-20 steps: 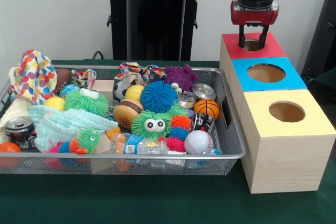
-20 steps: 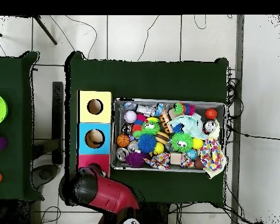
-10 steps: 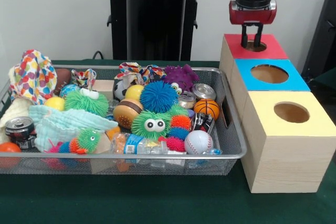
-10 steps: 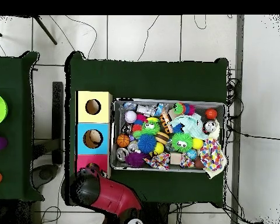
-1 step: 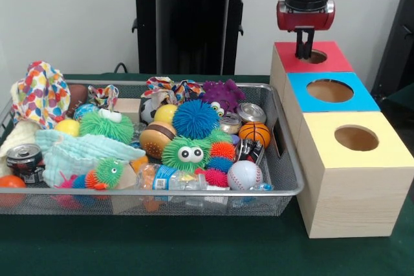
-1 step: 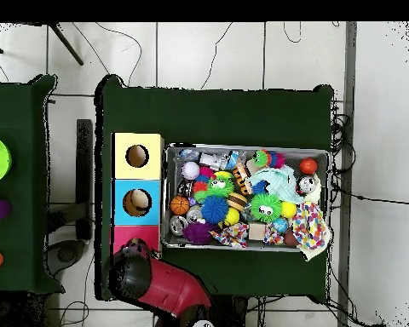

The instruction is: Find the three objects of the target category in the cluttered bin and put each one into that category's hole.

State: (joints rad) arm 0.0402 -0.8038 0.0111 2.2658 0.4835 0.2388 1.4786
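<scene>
The wire bin (image 5: 284, 179) was seen on the green table (image 5: 194, 250), heaped with toys and other clutter. Along its right side, in the front view, an orange basketball (image 5: 254, 133) lay beside two silver cans (image 5: 250, 112), and a white baseball (image 5: 244, 174) was placed near the front rim. Towards the middle, a blue spiky ball (image 5: 195, 119), a green fuzzy toy with eyes (image 5: 186, 153) and a burger-shaped toy (image 5: 157, 139) were packed close together. A purple spiky toy (image 5: 222, 95) was set against the far rim. On the left, a pale green cloth (image 5: 71, 150) was draped over other items, a dark can (image 5: 24, 161) lay by the left edge, and a patterned cloth (image 5: 40, 93) hung over the far left corner.

Just beside the bin, a wooden box (image 5: 343, 205) with three coloured tops was placed: a yellow-topped hole (image 5: 356, 138) nearest the camera, a blue-topped hole (image 5: 330, 90) in the middle, and a red-topped hole (image 5: 315, 56) farthest. In the overhead view, something pale was seen inside the blue-topped hole.

The gripper (image 5: 303, 48) was held directly above the red-topped hole, its tips close to the opening. Its fingers appeared drawn together, with nothing seen between them. In the overhead view, the red-topped section was largely covered by the red and black arm (image 6: 161, 285).
</scene>
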